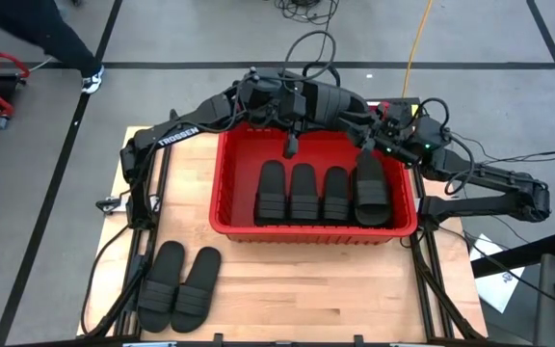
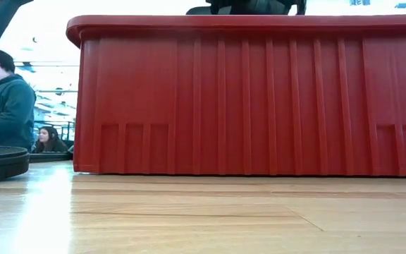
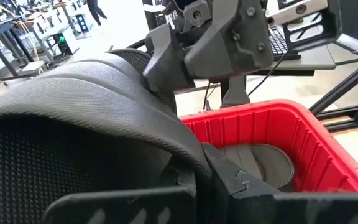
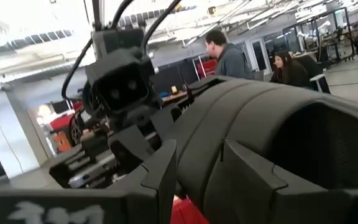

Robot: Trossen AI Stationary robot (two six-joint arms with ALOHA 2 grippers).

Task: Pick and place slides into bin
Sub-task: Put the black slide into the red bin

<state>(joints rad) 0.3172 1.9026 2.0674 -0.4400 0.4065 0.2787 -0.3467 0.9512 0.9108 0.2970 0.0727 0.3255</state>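
Plainly the main hazard is the raised slide (image 1: 371, 183) slipping or twisting out of the left gripper. The grip sits on the ribbed strap of a soft, rubbery sandal, and the slide is stretched out nearly level between the two grippers. If the fingers let go unevenly, we judge the slide could tip onto its neighbours or catch the right wall of the bin (image 1: 311, 231) instead of lying flat.

A second hazard is the left gripper (image 1: 290, 146). It is clenched on the raised slide over the far side of the bin, near the right arm's wrist, so any sideways sweep could knock the two arms together.

The right gripper's two fingers straddle the strap, but have not yet closed on the slide. It hovers over the bin's far right corner, with the raised slide reaching left from it.

Four more slides (image 1: 303, 191) lie side by side in the bin. We cannot tell whether others are stacked beneath them. Two slides (image 1: 179, 282) wait on the table (image 1: 287, 299), well apart from both grippers, near its front left corner.
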